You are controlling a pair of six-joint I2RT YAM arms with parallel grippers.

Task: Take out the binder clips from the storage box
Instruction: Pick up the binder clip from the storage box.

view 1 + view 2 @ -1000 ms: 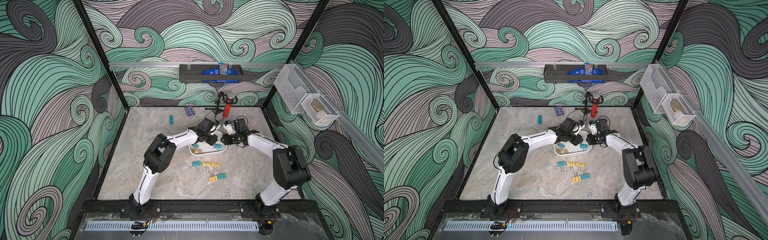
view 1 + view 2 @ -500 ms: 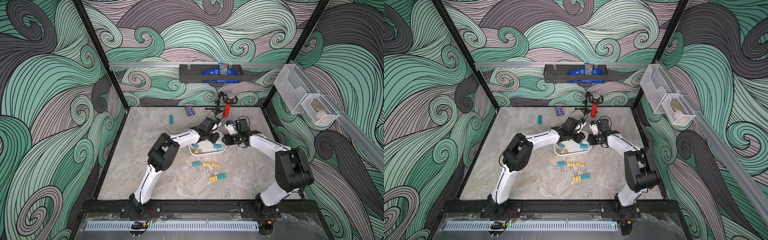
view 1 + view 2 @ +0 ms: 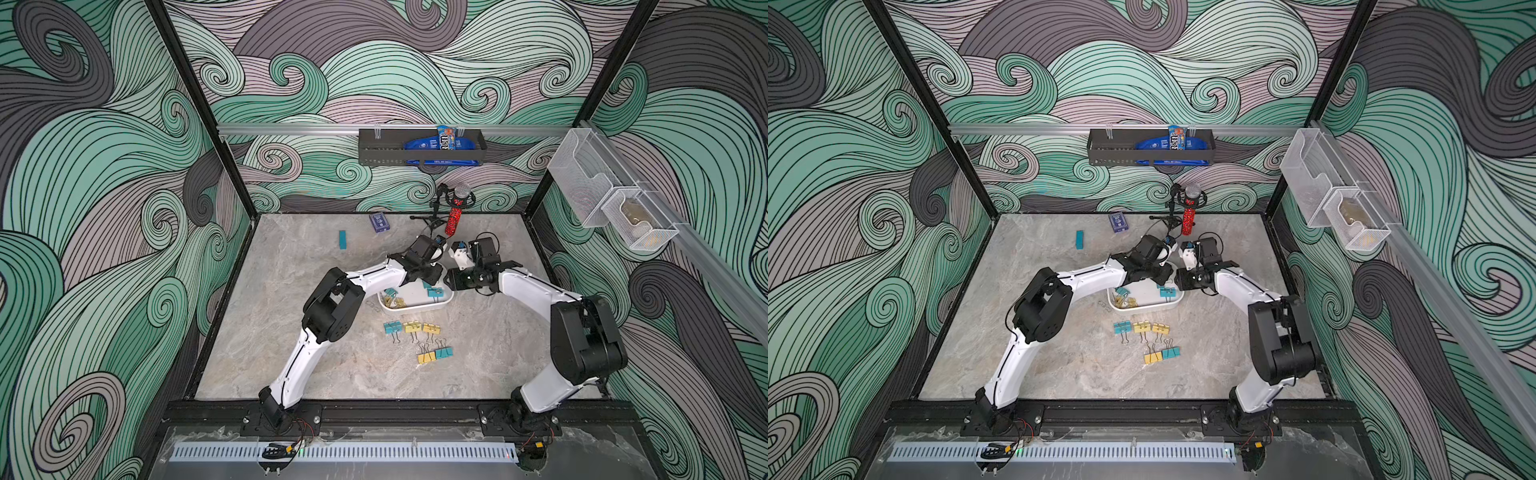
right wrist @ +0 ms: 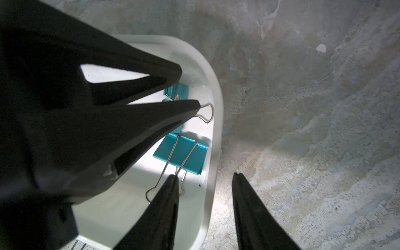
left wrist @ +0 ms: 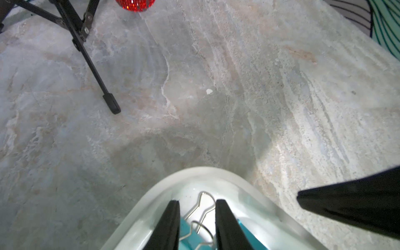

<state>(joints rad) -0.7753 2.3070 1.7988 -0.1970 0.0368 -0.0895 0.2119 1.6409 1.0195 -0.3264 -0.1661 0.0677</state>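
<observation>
Clips sit both in and out of the storage box (image 3: 419, 308), which stands mid-worktop; five binder clips (image 3: 412, 327) lie between it and the front edge. Left gripper (image 5: 197, 202) reaches into a box corner, jaws slightly apart around the wire loops of a teal clip (image 5: 186, 233) — likely the easiest part to pinch. Right gripper (image 4: 205, 175) stands apart astride the box wall — seemingly to stop the box sliding.

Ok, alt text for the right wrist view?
The right hand straddles the wall of the box, one finger inside, one over the table. The left hand reaches into the box, where teal clips lie by the wall.
</observation>
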